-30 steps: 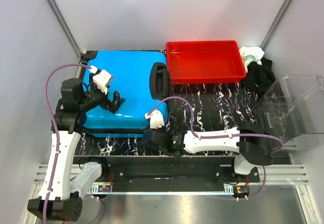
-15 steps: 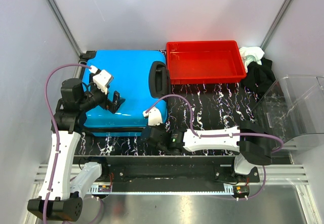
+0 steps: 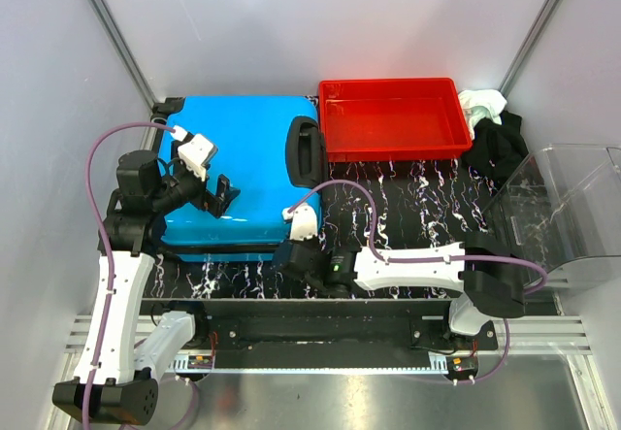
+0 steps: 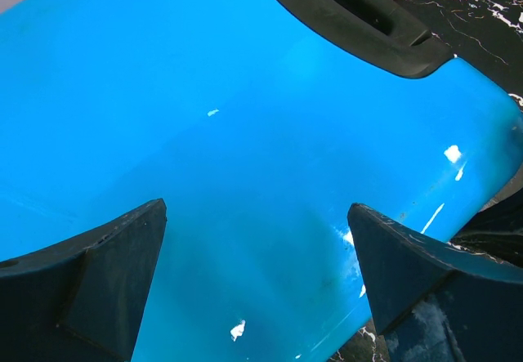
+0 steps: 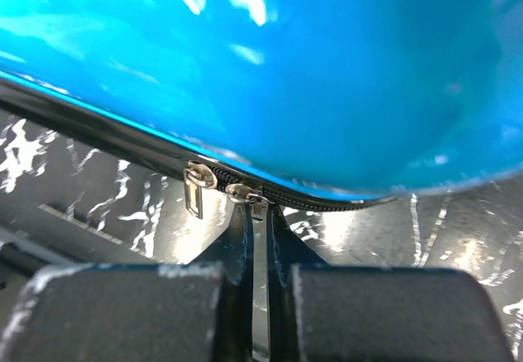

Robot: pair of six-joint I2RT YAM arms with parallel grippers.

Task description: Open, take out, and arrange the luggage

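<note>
Pinching luggage [image 5: 327, 68] zipper pull [image 5: 250, 195]: right tool [image 5: 260, 213]

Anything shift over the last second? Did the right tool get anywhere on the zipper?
The right tool, shut on a zipper pull at the luggage's near edge, slid slightly left, then right, ending a little right of its start. The left tool, open over the lid, the red tray and the clear bin did not move; the closed luggage shifted slightly toward the back.

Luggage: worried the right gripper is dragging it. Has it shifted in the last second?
Yes, slightly. In the top view the luggage has shifted slightly toward the back, beside the red tray's left wall.
</note>
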